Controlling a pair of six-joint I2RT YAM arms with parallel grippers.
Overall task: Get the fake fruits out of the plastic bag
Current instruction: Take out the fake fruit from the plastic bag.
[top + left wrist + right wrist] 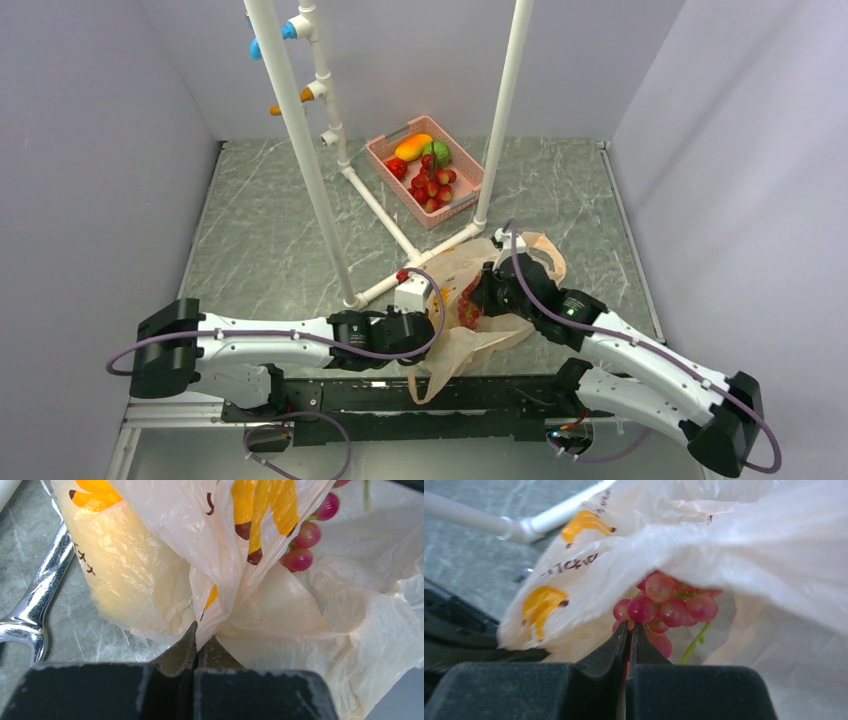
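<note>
On the table [250,230], near its front edge, lies the plastic bag [462,268], grapes [669,605] showing at its mouth. Left gripper [197,630] pinches a bag fold; right gripper [629,628], jaws pressed together, has its tips at the grapes.

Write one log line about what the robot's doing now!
left fingers: shut on plastic bag | right fingers: shut, tips at grapes, grip unclear | grapes: inside bag

Pink basket [462,147] of fruit beside white pipe frame [306,150]
</note>
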